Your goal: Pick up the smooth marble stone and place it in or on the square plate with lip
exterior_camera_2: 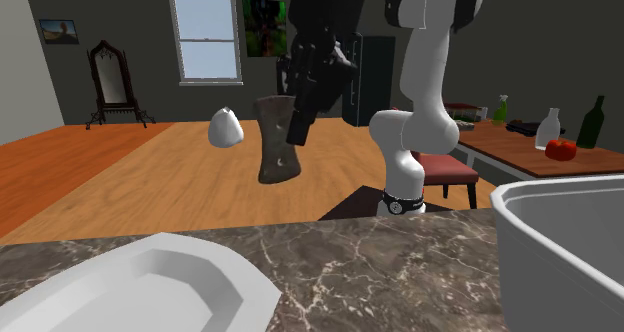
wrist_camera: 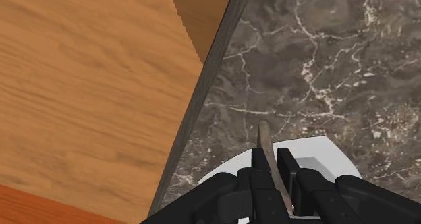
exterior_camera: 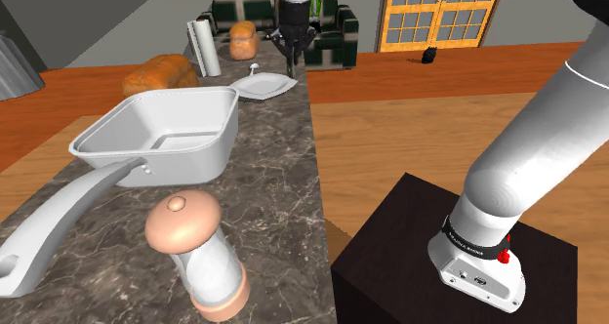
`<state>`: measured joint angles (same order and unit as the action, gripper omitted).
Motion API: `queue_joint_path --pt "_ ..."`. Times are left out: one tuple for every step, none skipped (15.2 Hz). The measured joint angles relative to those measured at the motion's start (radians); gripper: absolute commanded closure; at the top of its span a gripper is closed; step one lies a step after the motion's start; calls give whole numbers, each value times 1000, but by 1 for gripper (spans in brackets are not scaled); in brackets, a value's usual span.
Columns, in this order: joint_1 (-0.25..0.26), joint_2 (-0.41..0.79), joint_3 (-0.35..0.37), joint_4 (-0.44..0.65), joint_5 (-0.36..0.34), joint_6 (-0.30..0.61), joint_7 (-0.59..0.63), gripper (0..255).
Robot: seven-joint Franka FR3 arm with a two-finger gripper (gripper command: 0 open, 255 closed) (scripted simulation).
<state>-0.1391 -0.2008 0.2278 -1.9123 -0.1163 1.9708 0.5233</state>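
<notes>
- The fingers are almost closed and clasp the thin stone edge-on between them.
- The arm stretches far along the counter. The hand points down near the counter's edge, above a corner of the white square plate.
- The stone is a flat, mottled brown-grey slab. It hangs clear of the counter and tilts slightly in the second exterior view.

The counter is dark, white-veined marble with a polished look; the floor is grained wood. The square plate looks plain white and smooth, the stone mottled grey-brown.
</notes>
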Motion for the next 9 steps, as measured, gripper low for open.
queue_joint_path --pt "-4 38 0 40 -8 -3 -2 255" --pt "-5 81 3 89 -18 -10 3 255" --pt "-6 118 5 126 -26 -12 5 255" --pt "-6 166 8 177 -39 -16 10 255" --pt "-7 207 7 230 -48 -29 7 255" --pt "-5 255 9 294 -59 -48 9 255" --pt "-3 298 10 345 -69 -58 10 255" --pt "0 342 10 405 -79 -74 9 255" --pt "8 390 11 475 -91 -98 13 255"
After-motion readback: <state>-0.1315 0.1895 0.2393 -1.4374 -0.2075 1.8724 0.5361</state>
